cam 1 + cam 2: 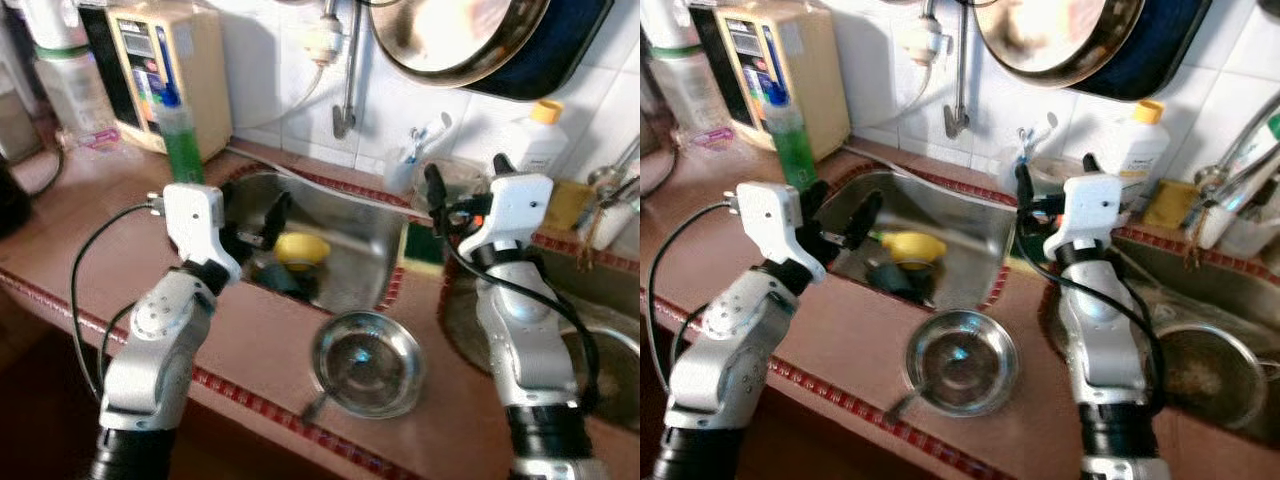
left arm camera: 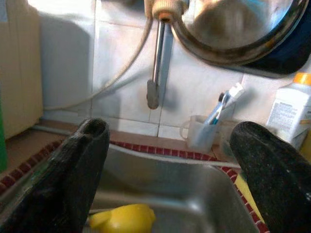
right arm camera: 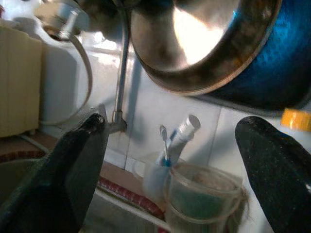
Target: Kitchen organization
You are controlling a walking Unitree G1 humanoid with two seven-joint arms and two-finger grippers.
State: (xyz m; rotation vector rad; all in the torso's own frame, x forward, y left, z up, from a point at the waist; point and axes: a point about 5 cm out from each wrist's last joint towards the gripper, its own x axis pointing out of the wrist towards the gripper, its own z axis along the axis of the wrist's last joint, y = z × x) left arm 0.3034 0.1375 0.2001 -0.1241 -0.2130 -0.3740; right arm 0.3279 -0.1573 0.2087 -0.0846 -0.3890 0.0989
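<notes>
So the landmark here is the small steel sink (image 1: pixel 340 265) set into the brown counter (image 1: pixel 250 340), and pretty much everything is arranging itself around it. The left gripper (image 1: pixel 255 225) is hanging over the sink's left rim with its two black fingers (image 2: pixel 73 174) spread wide and nothing between them. Looks to me like it's pointing at the back wall, above the yellow thing (image 1: pixel 300 248) lying in the basin, next to something dark I can't make out. The right gripper (image 1: pixel 433 205) is hovering at the sink's far right corner, also spread open and empty, pointing toward the back wall where a clear cup with a toothbrush (image 3: pixel 163 170) and a lidded tub (image 3: pixel 206 194) are sitting just behind the sink.

A round metal bowl (image 1: pixel 367 362) is resting on the counter just in front of the sink, upright, probably parked there so it's out of the basin. A green bottle (image 1: pixel 181 140) is standing behind the sink's left corner, and a big pan (image 1: pixel 460 35) is hanging on the wall above it. Nothing is being gripped yet, so I'd guess the tidying is only starting.
</notes>
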